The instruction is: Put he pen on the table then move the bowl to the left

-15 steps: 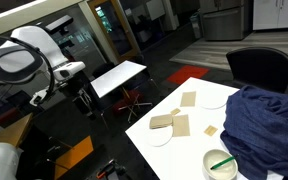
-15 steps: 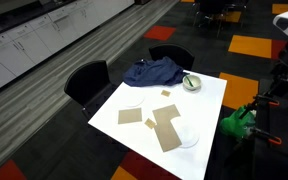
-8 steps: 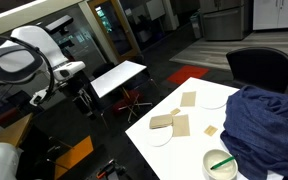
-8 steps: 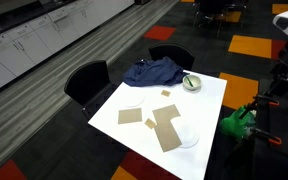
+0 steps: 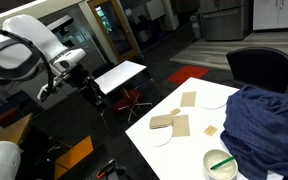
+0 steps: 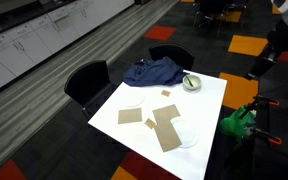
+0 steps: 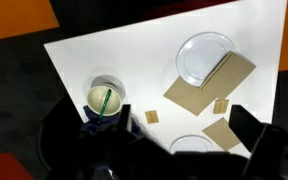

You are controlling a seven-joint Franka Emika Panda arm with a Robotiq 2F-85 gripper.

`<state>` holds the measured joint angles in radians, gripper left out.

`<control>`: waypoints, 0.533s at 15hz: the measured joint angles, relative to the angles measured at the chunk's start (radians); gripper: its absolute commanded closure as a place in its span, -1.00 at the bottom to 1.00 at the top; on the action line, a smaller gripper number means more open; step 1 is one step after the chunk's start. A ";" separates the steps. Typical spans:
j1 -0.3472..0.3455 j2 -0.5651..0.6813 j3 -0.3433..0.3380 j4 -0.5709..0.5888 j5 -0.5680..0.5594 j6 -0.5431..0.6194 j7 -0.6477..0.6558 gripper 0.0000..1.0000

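Note:
The cream-white bowl (image 7: 105, 98) stands near a corner of the white table (image 7: 154, 70), with the green pen (image 7: 107, 101) lying slanted inside it. Both exterior views show the bowl (image 5: 221, 162) (image 6: 191, 83) beside a heap of blue cloth (image 5: 269, 125). My gripper (image 7: 184, 125) is open and empty. It hangs high above the table, its two dark fingers framing the view, well apart from the bowl. In an exterior view my arm (image 5: 34, 50) is off to the side of the table.
Flat white plates (image 7: 204, 58) (image 5: 160, 135) and brown cardboard pieces (image 7: 209, 85) lie on the table. Black chairs (image 6: 84, 82) stand at its edges. A smaller white table (image 5: 119, 75) is further back. A green object (image 6: 239, 120) sits beside the table.
My arm has swung and lifted; in one exterior view its dark forearm now shows at the upper right. The bowl, pen and plates have not moved.

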<state>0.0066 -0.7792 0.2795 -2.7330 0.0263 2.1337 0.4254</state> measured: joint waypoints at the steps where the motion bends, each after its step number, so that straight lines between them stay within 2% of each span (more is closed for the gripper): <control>1: -0.021 0.001 -0.005 0.002 -0.006 0.029 0.016 -1.00; 8: -0.160 0.017 -0.067 0.007 -0.013 0.160 0.073 -1.00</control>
<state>-0.1531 -0.7627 0.2122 -2.7263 0.0133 2.2939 0.4979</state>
